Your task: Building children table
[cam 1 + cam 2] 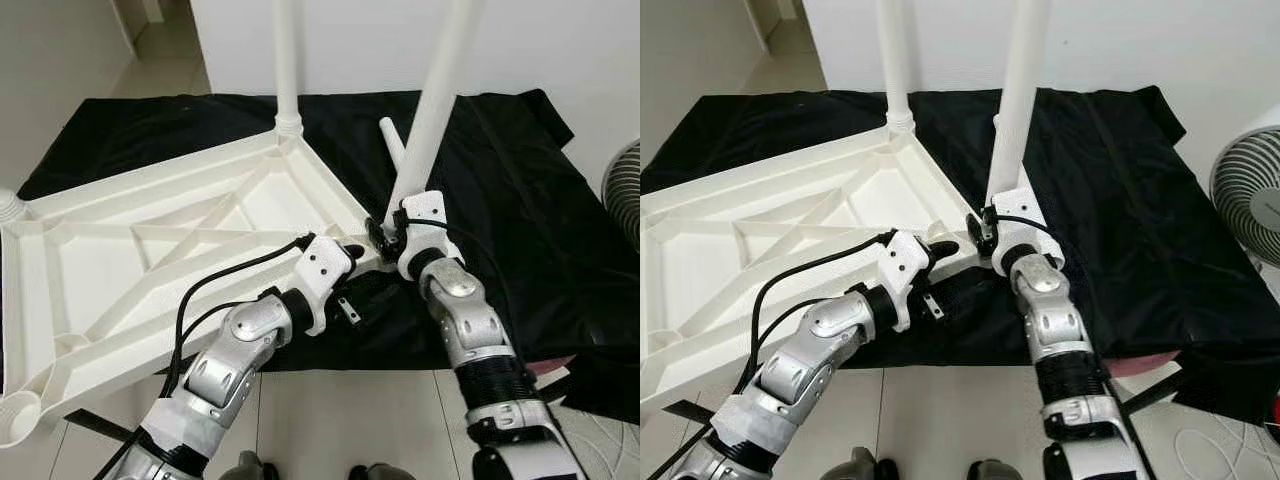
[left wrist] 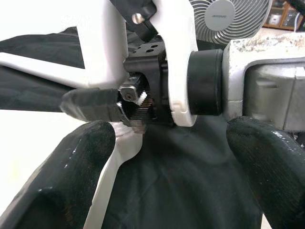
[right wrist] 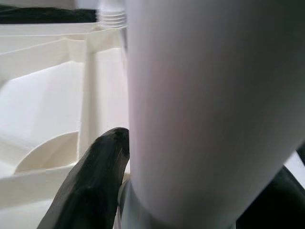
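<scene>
Table top (image 1: 150, 250): one, white plastic, upside down with its ribbed underside up, lay across the centre and left of the head views on a black cloth (image 1: 520, 200).

Legs: three stood upright. One leg (image 1: 286, 60) sat in the far corner socket at upper centre, another in the corner socket at the left edge. The third leg (image 1: 440, 100), tilted, met the near corner at frame centre. A short white tube (image 1: 392, 140) lay on the cloth just behind it.

Right gripper (image 1: 385, 235): clenched around the base of the tilted leg; the right wrist view showed a black finger (image 3: 95, 181) against the leg, with the top's ribs behind.

Left gripper (image 1: 350, 255): at the same corner, beside the right gripper; the left wrist view showed its fingers (image 2: 62, 181) spread apart, released, with the right gripper's wrist between them.

Fan (image 1: 1255, 190): one, white, at right edge. The left wrist view showed grey writing on its hub, too small to read.

Floor (image 1: 330, 420): pale tiles, lower frame.
</scene>
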### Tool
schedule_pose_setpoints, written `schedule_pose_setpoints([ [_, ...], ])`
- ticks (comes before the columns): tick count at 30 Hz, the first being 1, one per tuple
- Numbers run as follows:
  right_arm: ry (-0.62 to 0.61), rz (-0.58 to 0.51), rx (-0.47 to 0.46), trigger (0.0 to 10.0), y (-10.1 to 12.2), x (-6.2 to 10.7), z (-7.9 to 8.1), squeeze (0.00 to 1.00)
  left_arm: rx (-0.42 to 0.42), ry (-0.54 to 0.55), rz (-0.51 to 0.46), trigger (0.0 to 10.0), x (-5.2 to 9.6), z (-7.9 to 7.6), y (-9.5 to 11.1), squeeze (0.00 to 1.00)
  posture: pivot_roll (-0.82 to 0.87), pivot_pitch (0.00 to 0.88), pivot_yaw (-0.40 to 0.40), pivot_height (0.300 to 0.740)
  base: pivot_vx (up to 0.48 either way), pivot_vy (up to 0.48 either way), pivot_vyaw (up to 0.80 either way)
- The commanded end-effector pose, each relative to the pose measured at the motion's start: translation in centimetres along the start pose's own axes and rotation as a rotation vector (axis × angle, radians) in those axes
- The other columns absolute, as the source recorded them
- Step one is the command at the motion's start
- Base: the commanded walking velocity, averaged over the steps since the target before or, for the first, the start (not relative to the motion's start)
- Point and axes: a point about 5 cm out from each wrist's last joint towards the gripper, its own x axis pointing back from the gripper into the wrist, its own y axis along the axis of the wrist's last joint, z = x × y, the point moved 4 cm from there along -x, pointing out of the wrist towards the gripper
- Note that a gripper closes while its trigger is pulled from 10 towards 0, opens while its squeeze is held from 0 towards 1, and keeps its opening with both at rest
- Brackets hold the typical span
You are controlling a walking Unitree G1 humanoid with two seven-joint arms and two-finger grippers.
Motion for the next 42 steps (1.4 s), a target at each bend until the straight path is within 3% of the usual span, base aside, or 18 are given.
schedule_pose_setpoints([
  [1, -0.167, 0.082, -0.094, 10.0, -2.1, 1.0, -1.9, 0.00, 0.008, -0.053, 0.020, 10.0, 0.1, -0.7, -0.6, 0.00, -0.15, 0.103, 0.056, 0.740, 0.000, 0.000, 0.00],
  [4, -0.327, 0.058, -0.113, 10.0, -1.7, 2.8, -1.3, 0.00, 0.010, -0.069, 0.020, 10.0, -0.1, -1.0, -0.6, 0.00, -0.15, 0.107, 0.060, 0.740, 0.000, 0.000, 0.00],
  [7, -0.308, 0.057, -0.111, 10.0, -1.3, 3.1, -0.6, 0.00, 0.012, -0.070, 0.021, 10.0, -0.1, -0.9, -0.6, 0.00, -0.15, 0.107, 0.060, 0.740, 0.000, 0.000, 0.00],
  [15, -0.296, 0.054, -0.082, 10.0, -1.0, 2.7, -1.5, 0.00, 0.009, -0.069, 0.021, 10.0, -0.1, -0.9, -0.6, 0.00, -0.15, 0.106, 0.058, 0.740, 0.000, 0.000, 0.00],
  [16, -0.265, 0.044, -0.088, 10.0, -0.8, 2.4, -1.5, 1.00, 0.010, -0.067, 0.021, 10.0, -0.1, -0.9, -0.5, 0.00, -0.15, 0.106, 0.053, 0.740, 0.000, 0.000, 0.00],
  [19, -0.237, 0.037, -0.097, 10.0, -0.6, 2.1, -1.3, 1.00, 0.011, -0.065, 0.020, 10.0, -0.2, -0.8, -0.5, 0.00, -0.15, 0.106, 0.053, 0.740, 0.000, 0.000, 0.00],
  [25, -0.034, 0.006, -0.067, 10.0, 0.3, 1.5, -0.8, 1.00, 0.011, -0.062, 0.020, 10.0, 0.0, -1.0, -0.6, 0.00, -0.14, 0.104, 0.048, 0.740, 0.000, 0.000, 0.00],
  [26, 0.110, 0.019, -0.019, 10.0, 0.2, 1.4, -0.8, 0.00, 0.011, -0.060, 0.021, 10.0, 0.1, -0.9, -0.6, 0.00, -0.14, 0.101, 0.044, 0.740, 0.000, 0.000, 0.00],
  [31, 0.238, 0.029, 0.057, 10.0, 0.0, 1.3, -1.2, 0.00, 0.008, -0.056, 0.023, 10.0, 0.2, -0.8, -0.6, 0.00, -0.14, 0.101, 0.044, 0.740, 0.000, 0.000, 0.00],
  [33, 0.323, -0.003, 0.139, 10.0, 0.2, 1.2, -1.0, 0.00, 0.007, -0.058, 0.026, 10.0, 0.1, -0.8, -0.7, 0.00, -0.13, 0.091, 0.042, 0.740, 0.000, 0.000, 0.00],
  [39, 0.470, -0.054, 0.189, 10.0, 1.1, 0.4, -0.3, 0.00, 0.004, -0.068, 0.051, 10.0, 0.2, -0.9, -1.4, 0.00, -0.13, 0.077, 0.045, 0.740, 0.000, 0.000, 0.00],
  [42, 0.484, -0.061, 0.218, 10.0, 1.3, 0.1, -0.3, 0.00, -0.003, -0.063, 0.064, 10.0, 0.4, -0.7, -1.6, 0.00, -0.13, 0.077, 0.045, 0.740, 0.000, 0.000, 0.00],
])
